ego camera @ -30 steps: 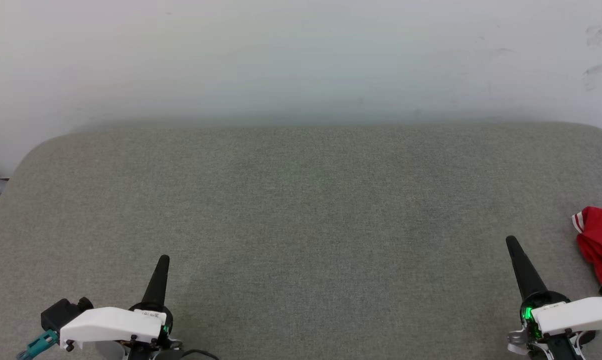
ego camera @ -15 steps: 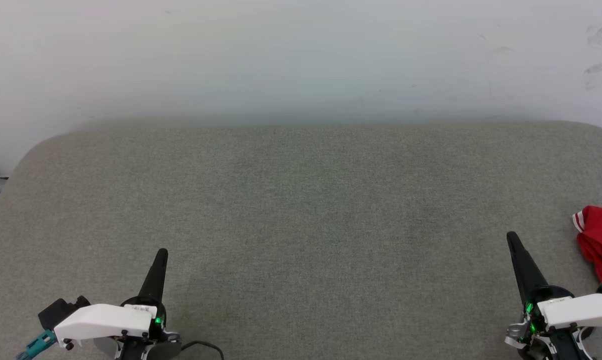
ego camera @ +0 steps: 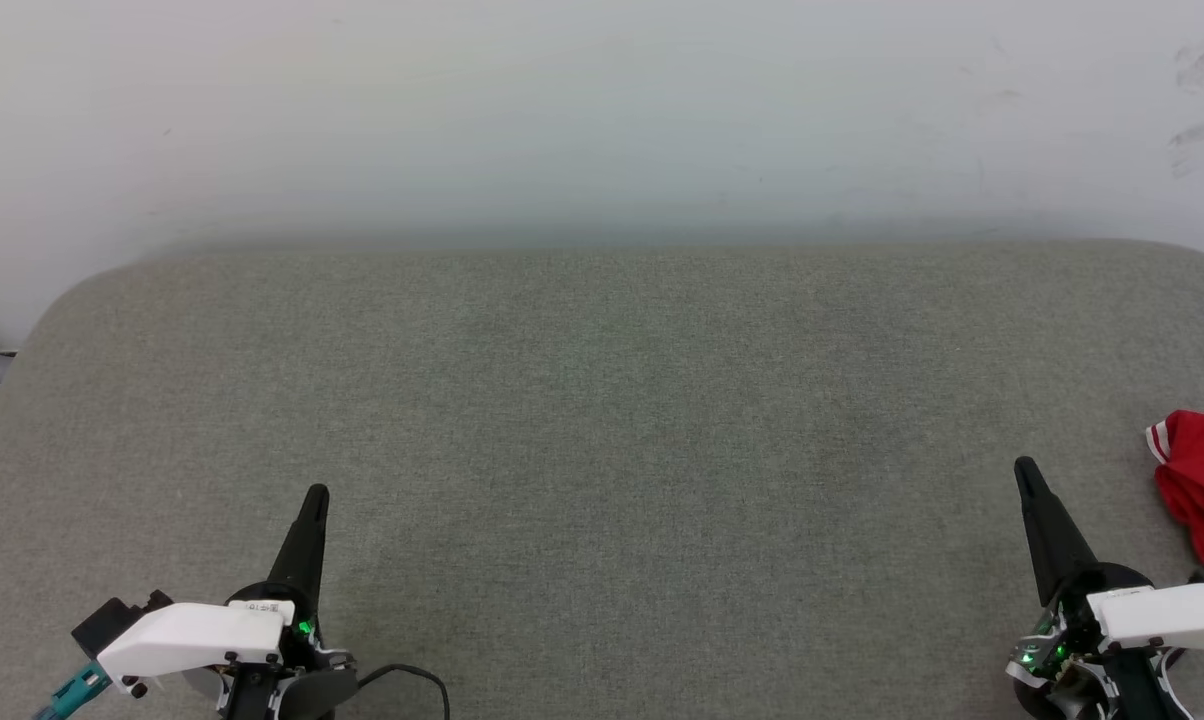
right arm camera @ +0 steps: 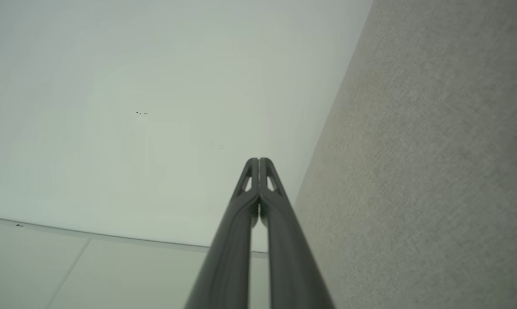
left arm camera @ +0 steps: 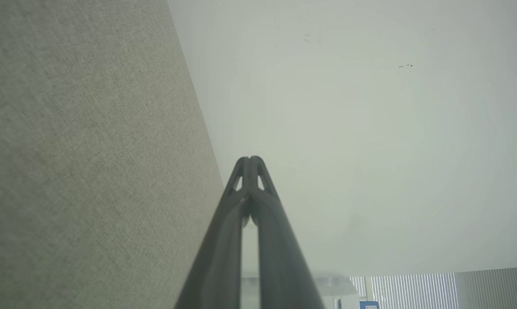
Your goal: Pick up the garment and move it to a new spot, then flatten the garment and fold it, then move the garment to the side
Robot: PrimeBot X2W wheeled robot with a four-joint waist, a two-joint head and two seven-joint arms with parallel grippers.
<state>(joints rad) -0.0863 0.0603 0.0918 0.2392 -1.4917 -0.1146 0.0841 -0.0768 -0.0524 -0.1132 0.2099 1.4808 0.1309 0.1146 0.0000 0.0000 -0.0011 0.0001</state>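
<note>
Over at the lower left of the head view, left gripper (ego camera: pixel 316 495) sits low above the grey padded surface (ego camera: pixel 602 430), fingers pressed together into one dark spike, nothing btw them. Green light glowing at its wrist, w/ a teal connector (ego camera: pixel 72 690) and a black cable (ego camera: pixel 412 678) trailing by the bottom edge. Lower right, same story: right gripper (ego camera: pixel 1024 468) closed tight, tips leaning a touch to the left, empty. Wrist cams confirm it. Left wrist view has the left gripper's tips (left arm camera: pixel 250 159) meeting w/ no gap, grey fabric on one side, pale wall (left arm camera: pixel 370 128) on the other. Right wrist view, tips (right arm camera: pixel 258 161) also shut flush, holding nothing. And the garment (ego camera: pixel 1202 490)? Bunched up red at the far right edge of the head view, lying on the surface, striped red-and-white trim showing at its upper left, partly cut off by the frame. It's just to the right of the right gripper's fingers, apart from them. Middle of the surface lies wide and flat up to the wall behind.
</note>
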